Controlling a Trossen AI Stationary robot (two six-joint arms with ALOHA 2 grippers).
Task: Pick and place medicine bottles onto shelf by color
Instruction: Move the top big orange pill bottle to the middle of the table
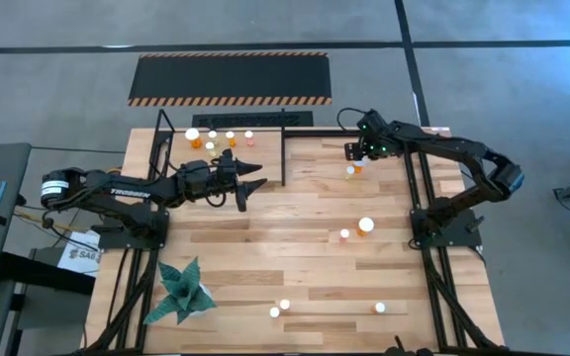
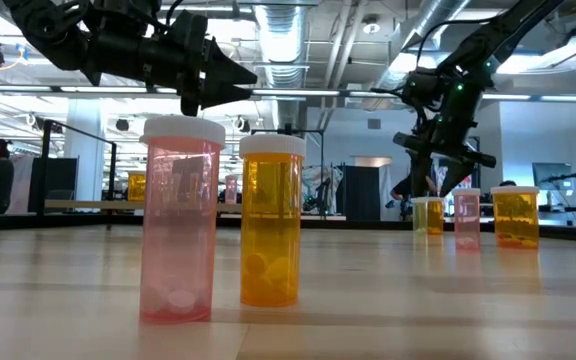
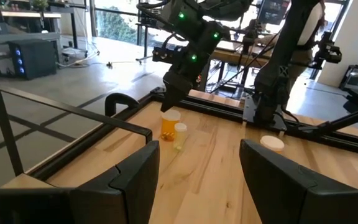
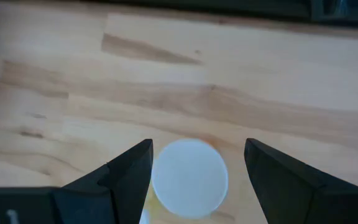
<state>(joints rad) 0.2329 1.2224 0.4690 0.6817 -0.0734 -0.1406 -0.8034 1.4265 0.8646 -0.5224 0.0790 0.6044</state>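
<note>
Small white-capped medicine bottles stand on the wooden table. Several stand in a group (image 1: 213, 136) on the black-framed shelf (image 1: 265, 148) at the far left. My right gripper (image 4: 197, 155) points down over an orange bottle (image 3: 168, 124) at the far right. It is open, with a finger on either side of the bottle's white cap (image 4: 189, 178), and whether a finger touches the cap does not show. A smaller pale bottle (image 3: 180, 134) stands right beside it. My left gripper (image 1: 258, 175) hangs open and level above the table beside the shelf, with nothing between its fingers.
More bottles stand loose: two at mid-right (image 1: 365, 226), two near the front edge (image 1: 279, 308), which are the pink one (image 2: 180, 220) and the orange one (image 2: 270, 220), and one at the front right (image 1: 380, 308). A green leafy plant stands front left. A hazard-striped black panel (image 1: 231, 77) lies beyond the table.
</note>
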